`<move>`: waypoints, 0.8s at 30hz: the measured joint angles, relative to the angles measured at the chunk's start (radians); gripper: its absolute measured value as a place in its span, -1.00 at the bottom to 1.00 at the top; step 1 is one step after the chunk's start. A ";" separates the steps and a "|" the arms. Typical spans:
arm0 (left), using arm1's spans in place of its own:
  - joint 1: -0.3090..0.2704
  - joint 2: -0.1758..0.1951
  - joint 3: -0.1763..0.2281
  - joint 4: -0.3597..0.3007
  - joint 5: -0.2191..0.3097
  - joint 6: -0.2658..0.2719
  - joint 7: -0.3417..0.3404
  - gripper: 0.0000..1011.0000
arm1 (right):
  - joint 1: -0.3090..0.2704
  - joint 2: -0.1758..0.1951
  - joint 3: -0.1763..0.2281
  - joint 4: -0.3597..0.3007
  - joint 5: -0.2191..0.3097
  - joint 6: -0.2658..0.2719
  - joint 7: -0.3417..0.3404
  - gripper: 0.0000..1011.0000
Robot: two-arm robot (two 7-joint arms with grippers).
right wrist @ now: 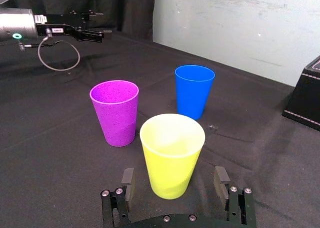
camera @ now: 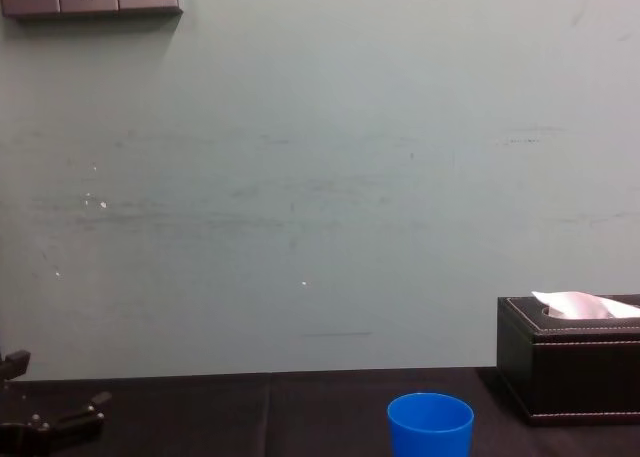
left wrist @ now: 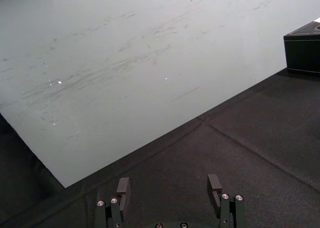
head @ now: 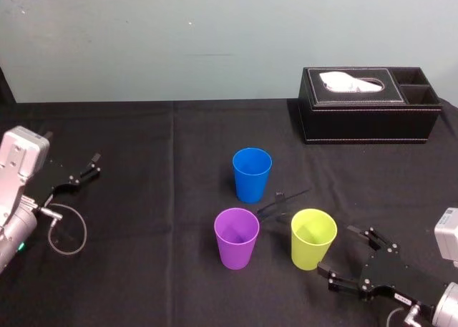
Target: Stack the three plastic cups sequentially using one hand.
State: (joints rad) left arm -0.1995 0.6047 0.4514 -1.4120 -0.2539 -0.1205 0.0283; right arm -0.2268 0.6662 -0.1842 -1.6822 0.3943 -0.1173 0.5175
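Note:
Three plastic cups stand upright and apart on the black cloth: a blue cup farthest back, a purple cup in front left, and a yellow-green cup in front right. My right gripper is low at the yellow-green cup's right side. It is open, the cup lines up with its gap, and neither finger touches the cup. My left gripper rests open at the table's left, holding nothing.
A black tissue box with a white tissue stands at the back right. A thin dark object lies on the cloth between the cups. A grey cable loop hangs by the left arm. The wall runs close behind the table.

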 joint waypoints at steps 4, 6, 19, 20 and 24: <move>0.000 0.000 0.000 0.000 0.000 0.000 0.000 1.00 | 0.006 -0.006 -0.002 0.006 0.005 0.007 0.002 0.98; 0.000 0.000 0.000 0.000 0.000 0.000 0.000 1.00 | 0.010 -0.009 -0.005 0.010 0.007 0.009 0.004 0.98; 0.000 0.000 0.000 0.000 0.000 0.000 0.000 1.00 | 0.048 -0.028 -0.031 0.029 0.013 0.028 0.009 0.98; 0.000 0.000 0.000 0.000 0.000 0.000 0.000 1.00 | 0.055 -0.032 -0.036 0.034 0.013 0.030 0.009 0.98; 0.000 0.000 0.000 0.000 0.000 0.000 0.000 1.00 | 0.070 -0.038 -0.047 0.043 0.011 0.035 0.009 0.98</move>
State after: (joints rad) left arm -0.1996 0.6047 0.4514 -1.4120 -0.2539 -0.1205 0.0283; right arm -0.1573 0.6281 -0.2308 -1.6392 0.4056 -0.0823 0.5262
